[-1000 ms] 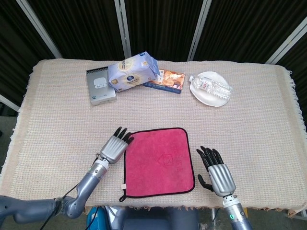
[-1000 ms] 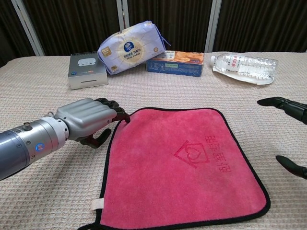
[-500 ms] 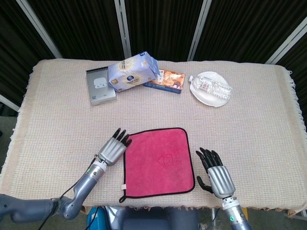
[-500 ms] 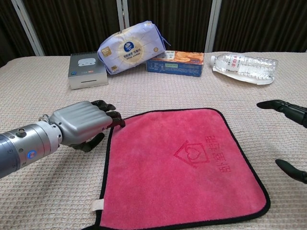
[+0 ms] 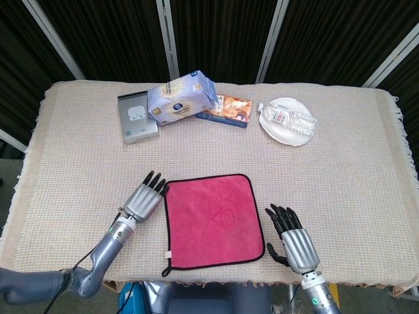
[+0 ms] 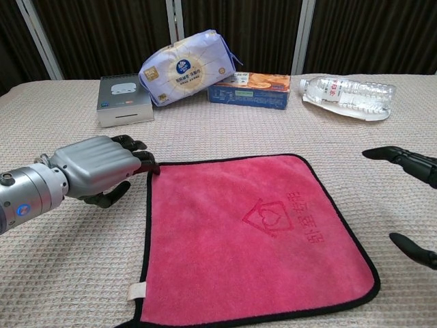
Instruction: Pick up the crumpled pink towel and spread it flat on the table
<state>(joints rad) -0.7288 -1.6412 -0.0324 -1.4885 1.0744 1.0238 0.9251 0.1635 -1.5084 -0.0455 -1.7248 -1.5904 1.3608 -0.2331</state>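
Pink towel [image 5: 213, 221] lies spread flat near the front edge of the desk [image 5: 340, 163], one big square with a black edge, so I think the job is almost done. It sits between my two hands, which I keep low at its sides so I can smooth it if it needs it. My left hand [image 5: 145, 199] has its fingertips right at the towel's far left corner, fingers bent, holding nothing. My right hand [image 5: 293, 237] hovers just beside the right edge, fingers apart, empty too. At the back stand one tissue pack [image 5: 181, 97], one grey box [image 5: 137, 117], one flat snack box [image 5: 226, 110], and one plate [image 5: 287, 129] with one bottle [image 5: 289, 118] on it, all well away.
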